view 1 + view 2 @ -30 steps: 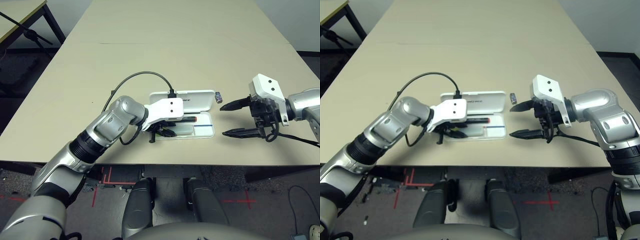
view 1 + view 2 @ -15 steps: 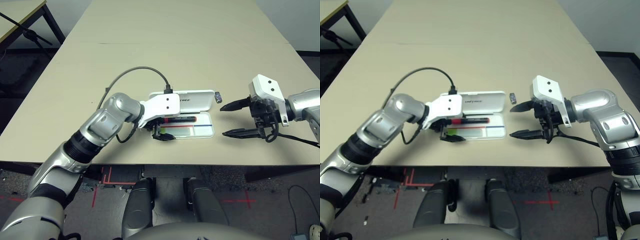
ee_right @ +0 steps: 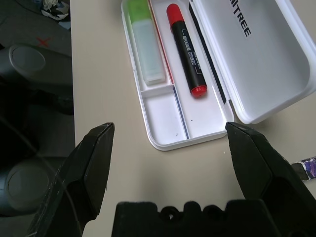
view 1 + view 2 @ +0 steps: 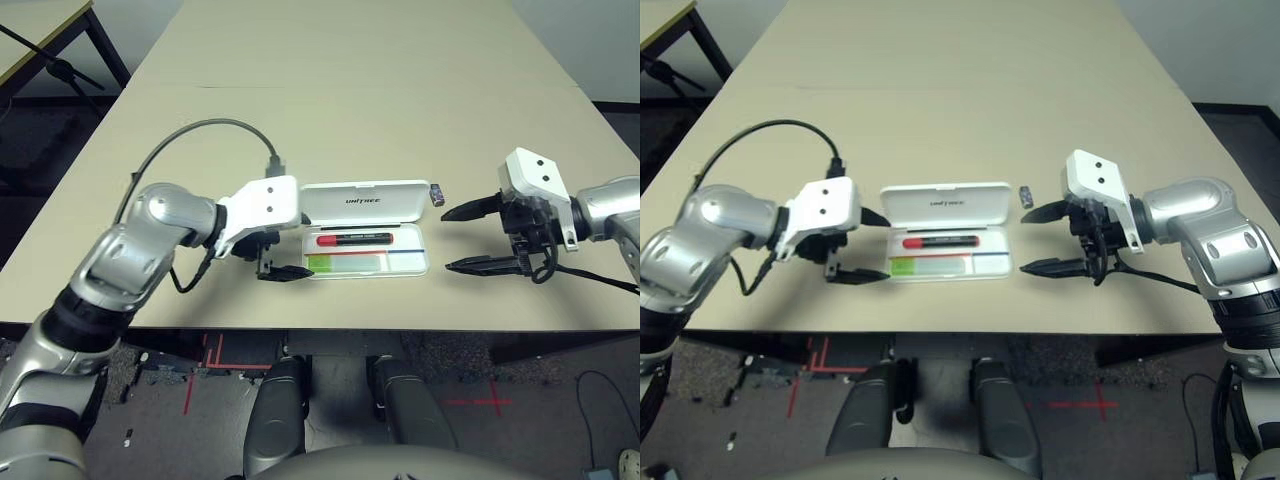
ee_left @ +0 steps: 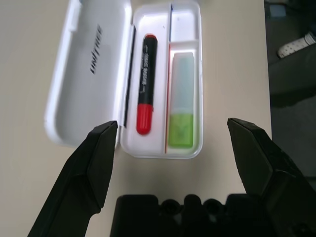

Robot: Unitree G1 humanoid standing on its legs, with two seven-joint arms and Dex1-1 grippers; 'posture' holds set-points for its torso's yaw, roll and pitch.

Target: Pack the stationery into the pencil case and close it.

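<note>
1. My left gripper hangs spread and empty just off the pencil case's left end, near the table's front edge.
2. Red marker and highlighter lie in the tray.
3. My right gripper is wide, empty; the purple block beside the lid needs picking next.

The pencil case is laid open near the front edge of the table, its lid folded back behind the tray. The marker is placed in the tray's rear compartment, and the highlighter in the front one, before it. The small block is set on the table just beside the lid's right rear corner.
</note>
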